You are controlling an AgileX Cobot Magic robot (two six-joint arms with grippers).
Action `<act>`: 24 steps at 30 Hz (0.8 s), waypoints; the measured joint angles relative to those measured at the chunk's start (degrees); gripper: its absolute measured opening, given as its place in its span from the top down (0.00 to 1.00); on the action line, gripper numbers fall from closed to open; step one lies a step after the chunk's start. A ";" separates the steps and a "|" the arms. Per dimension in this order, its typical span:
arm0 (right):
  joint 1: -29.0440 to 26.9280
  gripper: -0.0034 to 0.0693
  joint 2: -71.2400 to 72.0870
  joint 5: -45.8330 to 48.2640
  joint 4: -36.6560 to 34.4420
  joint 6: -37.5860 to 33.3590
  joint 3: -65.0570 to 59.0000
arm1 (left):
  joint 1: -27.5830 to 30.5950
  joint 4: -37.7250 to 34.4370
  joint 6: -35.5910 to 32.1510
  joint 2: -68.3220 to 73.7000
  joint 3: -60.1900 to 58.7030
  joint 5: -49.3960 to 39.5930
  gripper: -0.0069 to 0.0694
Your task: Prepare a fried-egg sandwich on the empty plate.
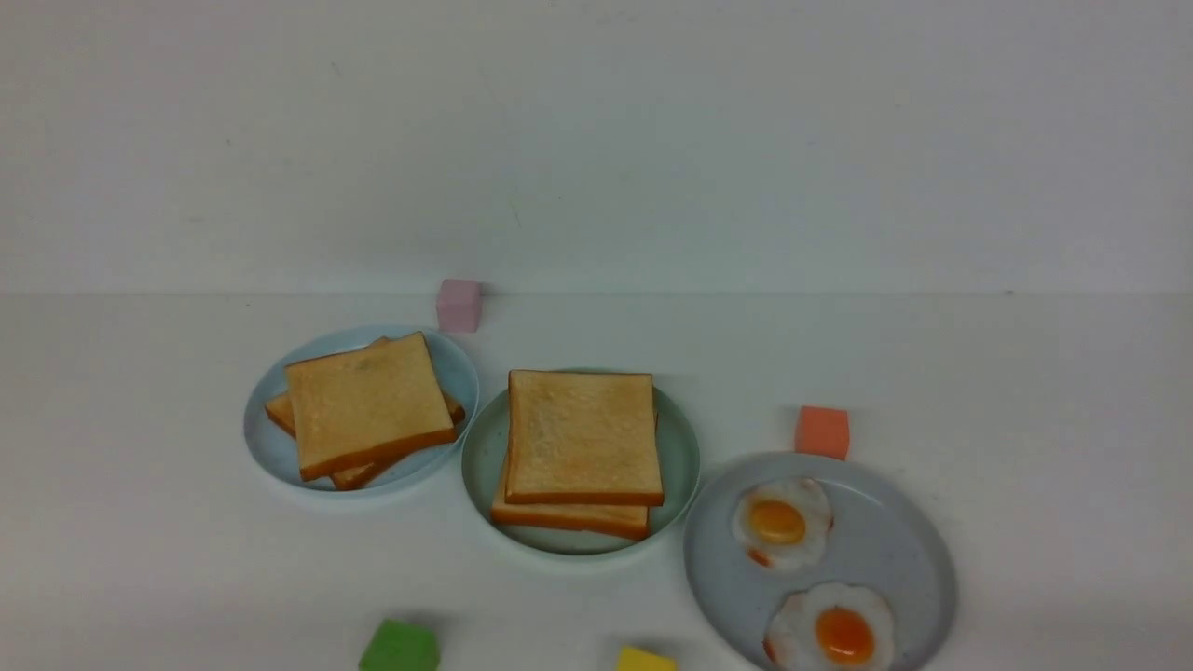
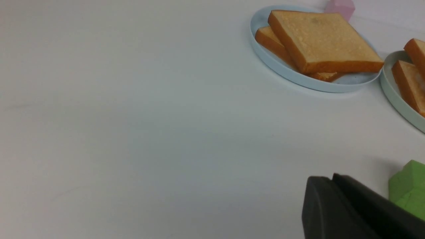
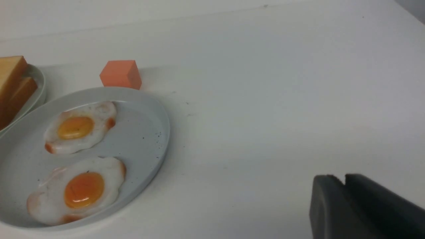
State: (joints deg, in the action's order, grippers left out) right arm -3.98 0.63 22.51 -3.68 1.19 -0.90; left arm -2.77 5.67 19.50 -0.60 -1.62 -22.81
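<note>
Three round plates sit in a row on the white desk in the front view. At centre left, the pale blue plate carries two square golden-brown toast slices, stacked askew, with a small pink cube just above its upper right rim. In the middle of the frame, the mint-green plate with a raised rim holds the sandwich of two square toast slices with orange crusts; the top slice hides any filling from here. At lower right, the larger grey plate bears two white fried eggs with orange yolks, with an orange cube touching its upper rim. A green cube and a yellow cube lie along the bottom edge.

No arm appears in the front view. In each wrist view, the left tool shows dark fingers pressed together and the right tool dark fingers slightly apart, both holding nothing.
</note>
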 joint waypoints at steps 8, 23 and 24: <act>0.00 0.82 0.00 0.00 0.00 0.00 0.00 | 0.00 0.00 0.00 0.00 0.00 0.00 0.86; 0.00 0.79 0.00 0.00 0.00 0.00 0.00 | 0.00 0.00 0.00 0.00 0.00 0.00 0.83; 0.00 0.79 0.00 0.00 0.00 0.00 0.00 | 0.00 0.00 0.00 0.00 0.00 0.00 0.83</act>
State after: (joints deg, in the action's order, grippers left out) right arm -3.98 0.63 22.51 -3.68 1.19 -0.90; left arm -2.77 5.67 19.50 -0.60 -1.62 -22.81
